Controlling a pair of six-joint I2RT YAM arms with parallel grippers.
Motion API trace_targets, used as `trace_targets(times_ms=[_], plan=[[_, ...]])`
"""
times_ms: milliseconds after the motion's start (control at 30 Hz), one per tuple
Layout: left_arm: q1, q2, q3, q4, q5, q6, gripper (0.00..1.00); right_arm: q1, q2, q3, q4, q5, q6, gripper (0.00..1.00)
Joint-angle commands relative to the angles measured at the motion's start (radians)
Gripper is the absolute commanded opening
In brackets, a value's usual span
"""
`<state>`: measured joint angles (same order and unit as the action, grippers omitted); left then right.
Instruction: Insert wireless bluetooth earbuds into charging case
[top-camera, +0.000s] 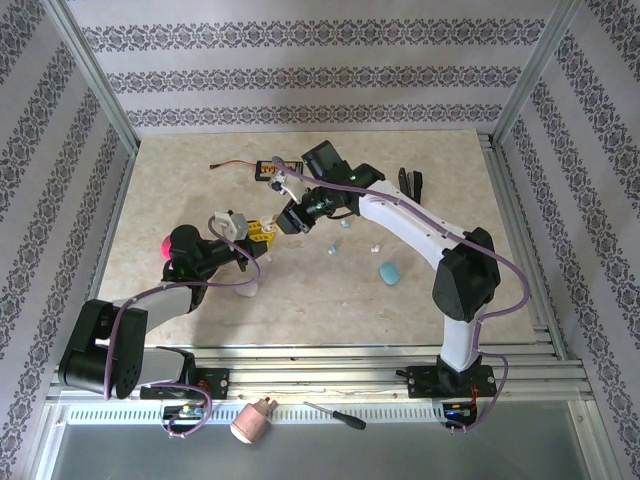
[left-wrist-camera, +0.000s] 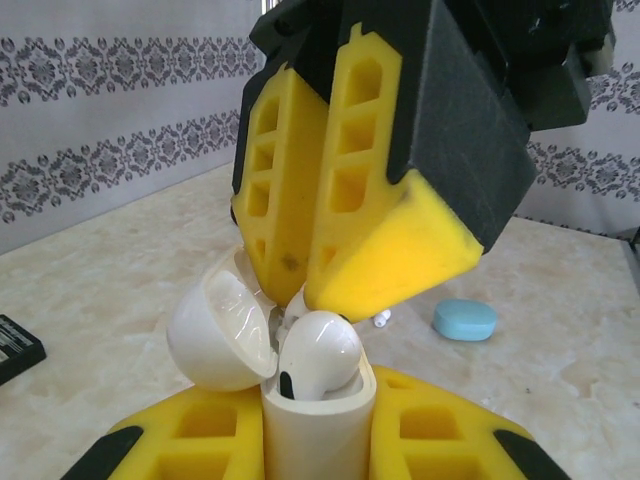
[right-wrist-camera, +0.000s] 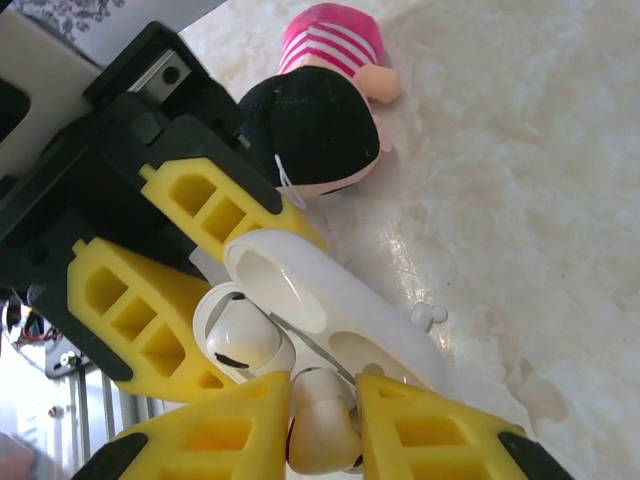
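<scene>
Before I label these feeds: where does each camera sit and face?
Top external: above and behind both arms, looking down at the table.
Left wrist: looks along the left gripper at the white case it clamps.
Right wrist: looks along the right gripper at its pinched earbud.
Both wrist views share that case.

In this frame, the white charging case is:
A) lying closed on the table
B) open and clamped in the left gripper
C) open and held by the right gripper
B: in the left wrist view the left gripper clamps the white charging case upright and open, with one earbud sitting in it.
</scene>
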<state>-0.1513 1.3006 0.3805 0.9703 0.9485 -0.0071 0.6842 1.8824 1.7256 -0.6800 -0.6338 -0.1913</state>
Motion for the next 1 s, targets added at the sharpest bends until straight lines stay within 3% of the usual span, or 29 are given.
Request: trace_targets(times_ms=[0, 200, 400, 533, 733, 967], plan=[[-0.008, -0.012, 0.037, 0.056, 0.035, -0.053, 0.00, 0.010, -0.003, 0.017, -0.057, -0.032, -0.108, 0.23], [-0.007, 0.003, 0.040, 0.058, 0.019, -0.036, 0.00, 0.002, -0.071, -0.027, 0.022, 0.056, -0.038, 0.48], [-0.008, 0.026, 0.028, 0.094, -0.010, 0.002, 0.00, -0.011, -0.181, -0.137, 0.155, 0.156, 0.079, 0.61], [-0.008, 0.056, 0.023, 0.153, -0.005, -0.003, 0.00, -0.022, -0.221, -0.191, 0.242, 0.185, 0.210, 0.63], [-0.007, 0.093, 0.027, 0.237, 0.005, -0.042, 0.00, -0.017, -0.192, -0.191, 0.214, 0.135, 0.222, 0.62], [-0.007, 0.071, 0.022, 0.229, 0.019, -0.044, 0.00, -0.030, -0.123, -0.149, 0.157, 0.166, 0.276, 0.51]])
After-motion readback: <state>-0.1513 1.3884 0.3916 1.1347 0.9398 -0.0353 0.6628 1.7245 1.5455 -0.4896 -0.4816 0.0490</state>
